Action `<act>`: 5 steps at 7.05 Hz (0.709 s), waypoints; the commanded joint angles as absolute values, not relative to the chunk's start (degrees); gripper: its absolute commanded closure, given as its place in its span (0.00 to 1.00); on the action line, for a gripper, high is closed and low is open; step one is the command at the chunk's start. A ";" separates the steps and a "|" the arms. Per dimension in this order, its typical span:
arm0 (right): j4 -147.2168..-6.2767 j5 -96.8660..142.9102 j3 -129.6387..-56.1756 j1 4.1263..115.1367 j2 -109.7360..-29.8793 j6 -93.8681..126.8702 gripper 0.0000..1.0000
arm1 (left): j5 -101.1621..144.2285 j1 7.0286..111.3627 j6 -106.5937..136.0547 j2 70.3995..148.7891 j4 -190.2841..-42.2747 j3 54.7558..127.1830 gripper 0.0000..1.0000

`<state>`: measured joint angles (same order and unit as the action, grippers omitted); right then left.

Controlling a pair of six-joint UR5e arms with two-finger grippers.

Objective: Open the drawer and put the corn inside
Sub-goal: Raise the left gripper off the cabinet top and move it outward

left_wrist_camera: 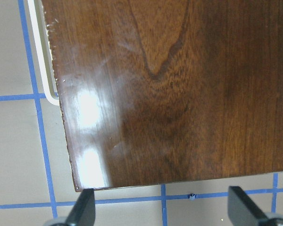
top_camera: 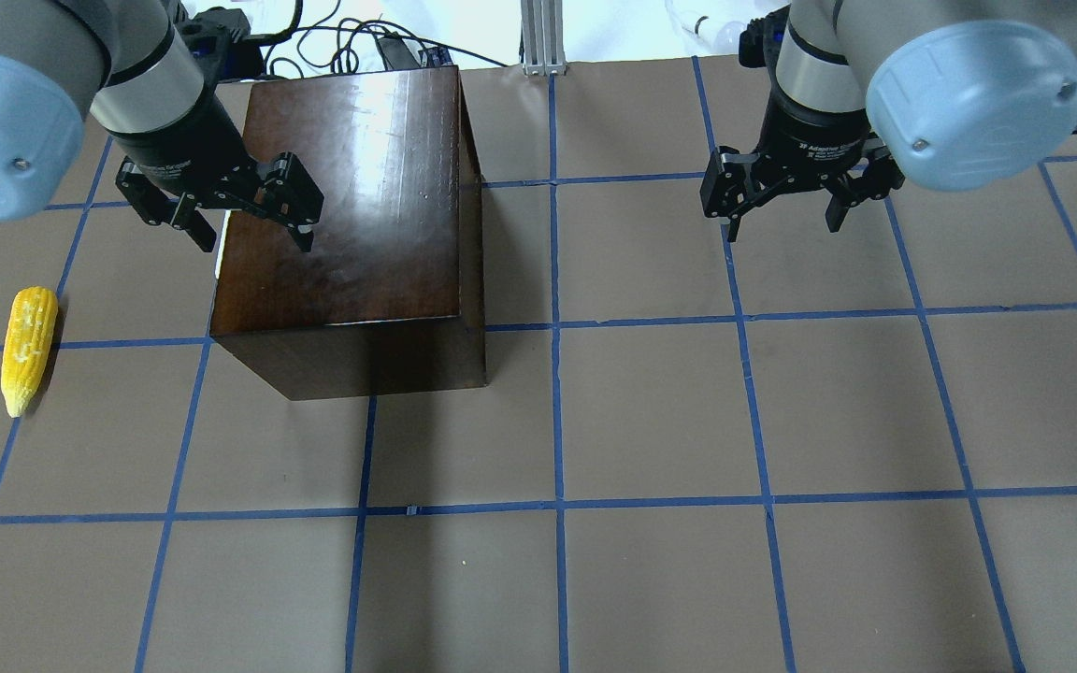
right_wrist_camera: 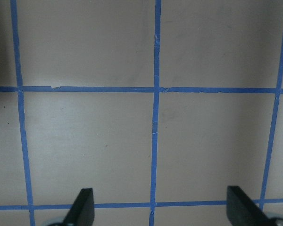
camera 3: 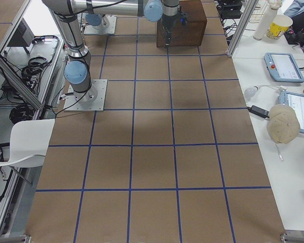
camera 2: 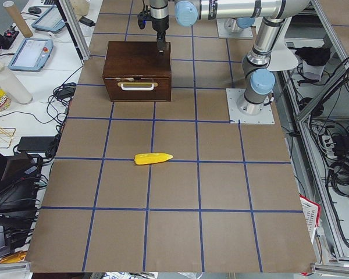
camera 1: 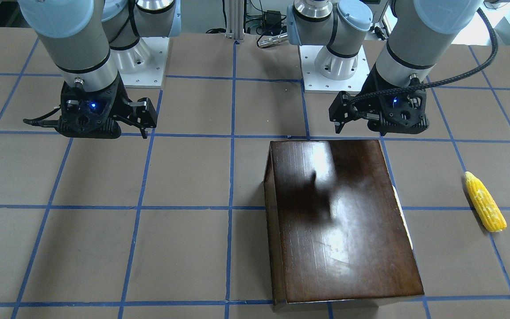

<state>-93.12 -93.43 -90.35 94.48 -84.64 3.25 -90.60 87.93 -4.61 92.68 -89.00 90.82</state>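
Off to the left of the left end effector (top_camera: 249,234), the corn (top_camera: 29,348) lies on the worktop (top_camera: 651,421) — well apart from the box (top_camera: 361,168). That end effector hangs open over the box top, by the edge of the shut drawer (camera 2: 163,91). Further right, the right end effector (top_camera: 782,224) is open too. Opening comes first, I think — drop to the handle (camera 2: 137,85) and pull.
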 commanded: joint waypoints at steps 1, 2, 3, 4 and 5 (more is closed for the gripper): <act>-93.08 -93.43 -90.35 94.48 -84.64 3.25 0.00 | -91.23 87.63 -4.66 92.81 -89.03 90.53 0.00; -93.08 -93.43 -90.35 94.48 -84.64 3.25 0.00 | -90.88 86.06 -4.66 92.99 -88.77 90.09 0.00; -93.08 -93.43 -90.35 94.48 -84.64 3.25 0.00 | -90.18 83.70 -4.92 92.81 -88.68 89.91 0.00; -93.08 -93.43 -90.35 94.48 -84.64 3.25 0.00 | -90.09 81.32 -8.49 92.90 -88.68 89.30 0.00; -93.08 -93.43 -90.35 94.48 -84.64 3.25 0.00 | -90.17 77.91 -12.96 93.34 -88.94 87.82 0.00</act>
<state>-93.08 -93.43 -90.35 94.48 -84.64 3.25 -90.23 81.57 -8.42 92.99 -88.76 89.17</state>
